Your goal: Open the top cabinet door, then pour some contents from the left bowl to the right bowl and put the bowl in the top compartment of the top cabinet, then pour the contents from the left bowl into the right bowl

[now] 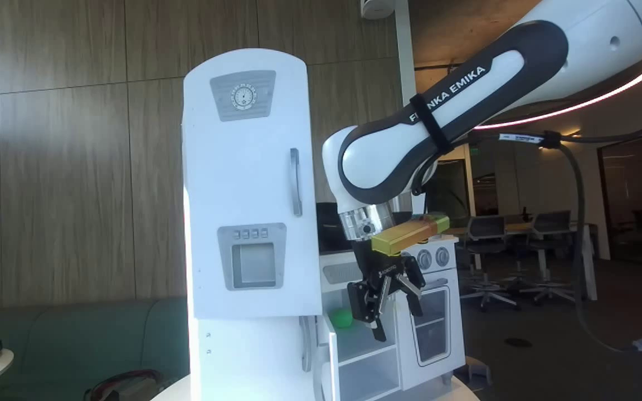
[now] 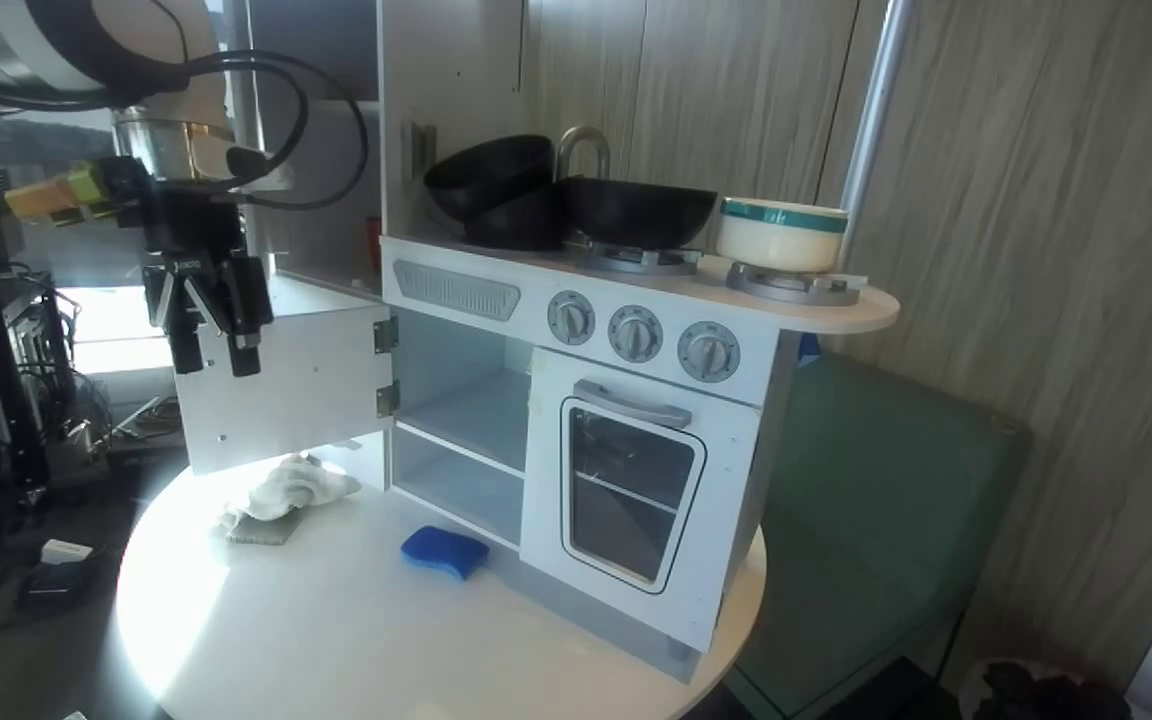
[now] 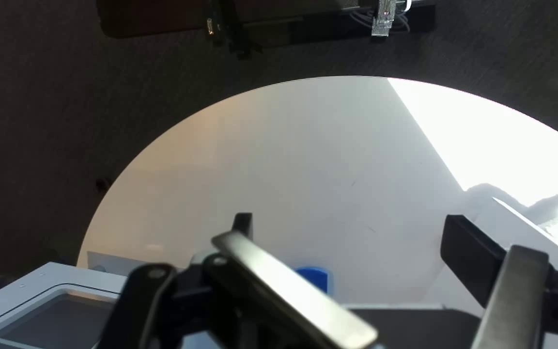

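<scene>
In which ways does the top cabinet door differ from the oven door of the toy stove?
The top cabinet door has a vertical handle; the oven door has a horizontal handle. The top cabinet door bears a round dial and a recessed grey panel, while the oven door has a framed window. Both are white, with grey handles.

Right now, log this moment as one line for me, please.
Gripper: open, empty | top cabinet door: not gripped | stove cabinet door: open | blue sponge: on round table

Wrist view: hard-edged glare on the table (image 3: 298, 160) — floor (image 3: 41, 145) dim, tool (image 3: 349, 237) slightly blurred.
</scene>
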You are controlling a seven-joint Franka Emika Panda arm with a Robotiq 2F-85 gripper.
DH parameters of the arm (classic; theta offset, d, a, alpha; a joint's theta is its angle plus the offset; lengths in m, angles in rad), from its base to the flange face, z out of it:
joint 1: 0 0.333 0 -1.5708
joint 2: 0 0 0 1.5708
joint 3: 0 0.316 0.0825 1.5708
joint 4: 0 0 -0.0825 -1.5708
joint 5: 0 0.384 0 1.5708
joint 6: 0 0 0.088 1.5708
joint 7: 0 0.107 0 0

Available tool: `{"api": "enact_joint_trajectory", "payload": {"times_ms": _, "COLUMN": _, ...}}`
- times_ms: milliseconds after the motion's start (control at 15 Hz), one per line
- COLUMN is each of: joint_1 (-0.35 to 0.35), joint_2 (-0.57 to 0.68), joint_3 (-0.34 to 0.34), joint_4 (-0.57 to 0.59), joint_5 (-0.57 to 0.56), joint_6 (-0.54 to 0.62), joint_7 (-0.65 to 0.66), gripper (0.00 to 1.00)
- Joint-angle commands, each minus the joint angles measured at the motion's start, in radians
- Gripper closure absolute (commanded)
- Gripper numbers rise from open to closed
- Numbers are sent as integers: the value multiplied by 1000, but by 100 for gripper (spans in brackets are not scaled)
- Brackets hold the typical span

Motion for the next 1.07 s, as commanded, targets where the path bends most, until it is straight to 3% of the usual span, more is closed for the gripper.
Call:
{"api": "enact_joint_trajectory", "payload": {"times_ms": 0, "joint_1": -21, "joint_2": -102, "joint_3": -32, "joint_4": -8, "joint_5": -23, "joint_6": 9, "joint_7": 104, "gripper": 0}}
{"api": "enact_joint_trajectory", "payload": {"times_ms": 600, "joint_1": -117, "joint_2": -119, "joint_3": 25, "joint_4": 206, "joint_5": -221, "joint_6": 69, "joint_7": 342, "gripper": 0}}
{"api": "enact_joint_trajectory", "payload": {"times_ms": 1000, "joint_1": -133, "joint_2": -137, "joint_3": 71, "joint_4": 229, "joint_5": -404, "joint_6": 248, "joint_7": 499, "gripper": 0}}
